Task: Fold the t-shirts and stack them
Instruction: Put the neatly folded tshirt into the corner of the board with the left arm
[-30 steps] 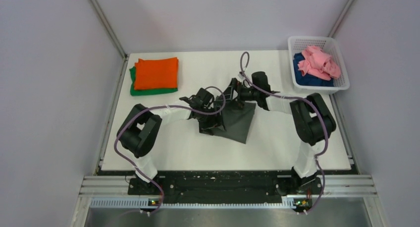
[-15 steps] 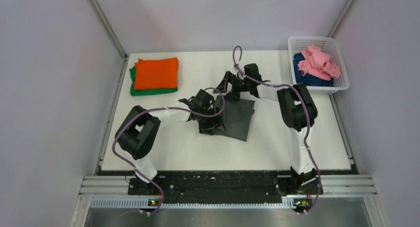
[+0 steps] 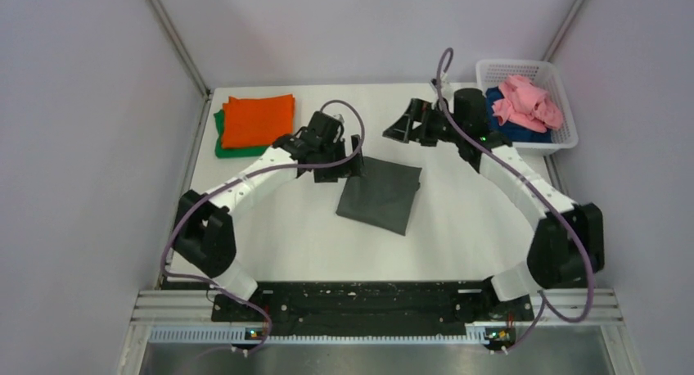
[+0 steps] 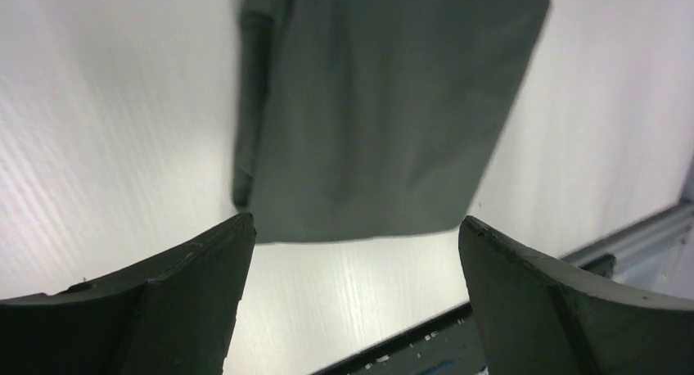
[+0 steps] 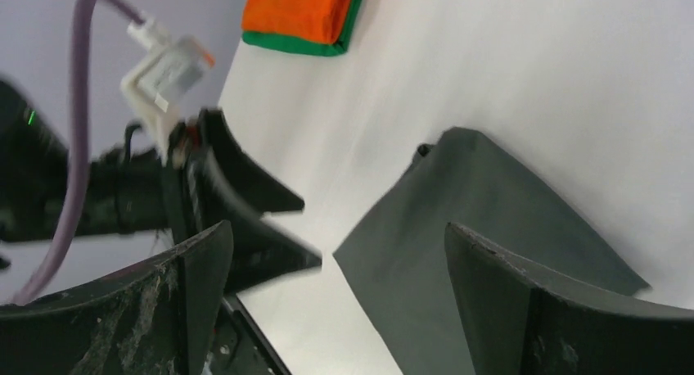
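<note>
Overhead view first: both arms reach out over the white table (image 3: pixel 458 236). The left gripper (image 3: pixel 350 157) has its fingers spread with nothing between them, at the far-left corner of the dark grey t-shirt (image 3: pixel 381 196). That shirt lies folded flat mid-table. The right gripper (image 3: pixel 399 129) is also spread and empty, beyond the shirt's far edge and apart from it. Bare table shows on every side of the grey shirt, most of it to the left and right.

Off the left gripper's outer side, near the table's far-left corner, a folded orange t-shirt (image 3: pixel 258 119) sits on a folded green t-shirt (image 3: pixel 237 152). Behind the right gripper stands a white mesh basket (image 3: pixel 566 139), seen only from here. It holds a crumpled pink t-shirt (image 3: pixel 528 101) on top of a dark blue t-shirt (image 3: pixel 509 131).

The left wrist view puts the grey shirt straight ahead of the parted fingers (image 4: pixel 164 309), clear of them. It has a thicker rolled fold along its left side. The table's edge and a metal rail (image 4: pixel 638 228) show at lower right.

The right wrist view shows a corner of the grey shirt between its wide fingers (image 5: pixel 556 309). The left gripper is off to their left, and the orange-on-green stack lies far ahead.
</note>
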